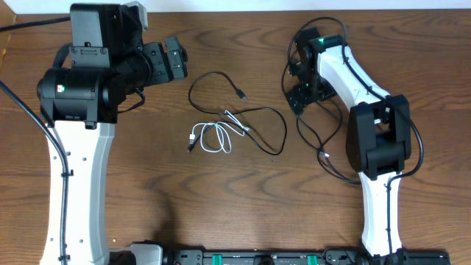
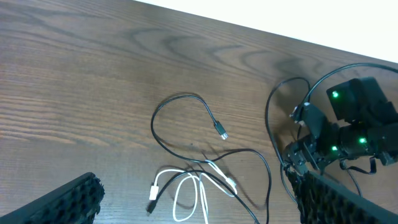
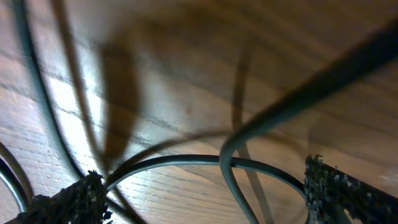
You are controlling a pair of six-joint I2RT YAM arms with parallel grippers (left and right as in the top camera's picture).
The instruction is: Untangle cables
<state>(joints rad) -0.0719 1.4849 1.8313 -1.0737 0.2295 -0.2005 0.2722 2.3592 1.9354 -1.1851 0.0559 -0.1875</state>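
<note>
The right gripper point(image 3: 202, 179) had its jaws released and spread wide, low over the wood, with both fingertips point(image 3: 68, 202) at the bottom edge of its own camera's view. A dark cable crossed the gap between them without being pinched, so nothing was held there. Whether that strand touched either finger could not be told from the blur. Seen from above, this gripper sat near the far right of the table point(image 1: 243, 213), where a long black cable point(image 1: 313, 136) trailed from under it toward the right arm's base and ended in a small plug. It had probably been laid out there to keep it apart from the others. The left gripper point(image 1: 175, 60) was also released and empty, hanging above the far left part of the table with its open jaws turned toward the middle, likely so that its camera looked over the remaining knot. That knot lay at the table's centre, between the two arms. A second black cable point(image 1: 202, 82) curled into a loop with its plug lying free, then swept round to the right and back. A short white cable point(image 1: 215, 140) lay coiled just on the near side of it, and the two crossed where the white plug met the black strand. By my reading, one cable was separated and this pair was yet to be parted.
</note>
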